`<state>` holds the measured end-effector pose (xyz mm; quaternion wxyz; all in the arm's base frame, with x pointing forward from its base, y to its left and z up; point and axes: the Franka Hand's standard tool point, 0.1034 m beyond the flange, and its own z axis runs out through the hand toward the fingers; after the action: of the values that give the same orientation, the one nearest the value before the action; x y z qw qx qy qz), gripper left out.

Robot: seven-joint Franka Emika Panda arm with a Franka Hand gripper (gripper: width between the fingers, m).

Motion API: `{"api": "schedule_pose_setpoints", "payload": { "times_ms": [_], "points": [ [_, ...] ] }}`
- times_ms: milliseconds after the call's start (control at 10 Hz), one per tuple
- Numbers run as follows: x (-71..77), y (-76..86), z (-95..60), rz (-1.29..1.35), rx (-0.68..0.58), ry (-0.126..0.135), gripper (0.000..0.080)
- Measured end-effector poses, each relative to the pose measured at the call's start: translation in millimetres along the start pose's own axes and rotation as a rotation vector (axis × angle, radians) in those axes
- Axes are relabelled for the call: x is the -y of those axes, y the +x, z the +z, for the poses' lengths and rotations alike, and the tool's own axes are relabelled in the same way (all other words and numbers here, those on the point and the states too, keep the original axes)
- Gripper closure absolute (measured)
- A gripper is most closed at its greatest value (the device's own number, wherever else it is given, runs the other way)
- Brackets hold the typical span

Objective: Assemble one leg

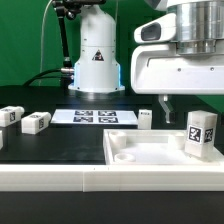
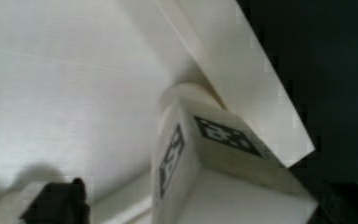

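Wrist: leg (image 2: 220, 150) at panel (image 2: 87, 90) rim; ext adds 3 loose legs (image 1: 37, 123).

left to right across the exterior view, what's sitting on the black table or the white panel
small chunky white plastic block with a marker tag at the edge → second tagged white block → thin flat white marker board → third tagged white block → upright tagged white block, standing on the large white square panel
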<state>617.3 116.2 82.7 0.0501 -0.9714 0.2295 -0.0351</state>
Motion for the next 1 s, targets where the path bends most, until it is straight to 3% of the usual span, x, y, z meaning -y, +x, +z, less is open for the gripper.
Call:
{"api": "schedule_pose_setpoints", "payload": {
  "times_ms": [500,800,1000],
  "points": [
    [2.7,-3.7,3.4,-0.56,0.014,-0.044,0.0151],
    [5.4,-6.8,4.0,-0.707,0.014,-0.071,0.0151],
    [5.1,-7.1,4.3,-0.797,0.018,-0.071,0.0151]
  ]
}}
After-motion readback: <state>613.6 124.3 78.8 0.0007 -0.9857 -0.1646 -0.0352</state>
